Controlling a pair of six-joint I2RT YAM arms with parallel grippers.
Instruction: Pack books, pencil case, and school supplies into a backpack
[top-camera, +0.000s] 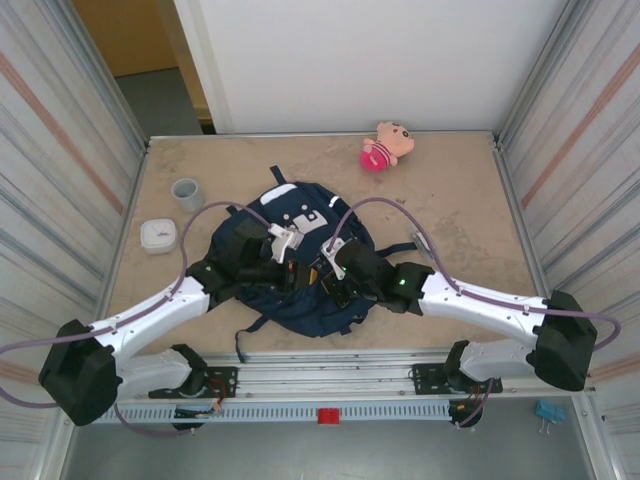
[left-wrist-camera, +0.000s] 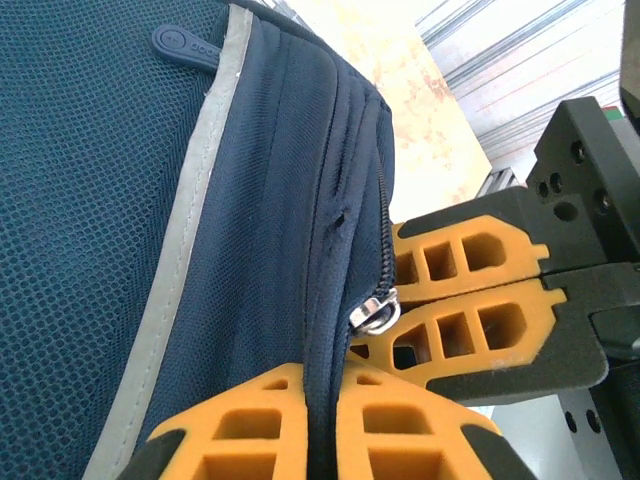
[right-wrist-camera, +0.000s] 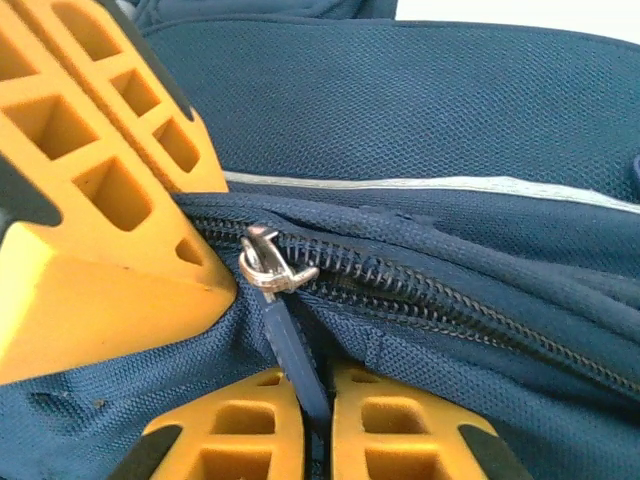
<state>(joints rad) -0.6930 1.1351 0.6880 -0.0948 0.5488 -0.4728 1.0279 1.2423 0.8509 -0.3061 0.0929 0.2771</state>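
left gripper (left-wrist-camera: 320, 405): clenched on a fold of backpack (top-camera: 296, 308) fabric just beside the zip, likely bracing it.
backpack: lies mid-table between both arms, white patch end away from the bases.
slider (right-wrist-camera: 264, 262): sits between the two grippers, just beside the left one's finger.
zip axis: teeth (right-wrist-camera: 450, 300) run in two parted rows from the slider off to the right in the right wrist view; any pull should follow that line.
right gripper (right-wrist-camera: 315, 410): pinched tight on the dark pull tab (right-wrist-camera: 296, 360) hanging from the slider, so it is the nearer arm.
hidden: teeth behind the left finger and the bag's inside; packing progress unclear.
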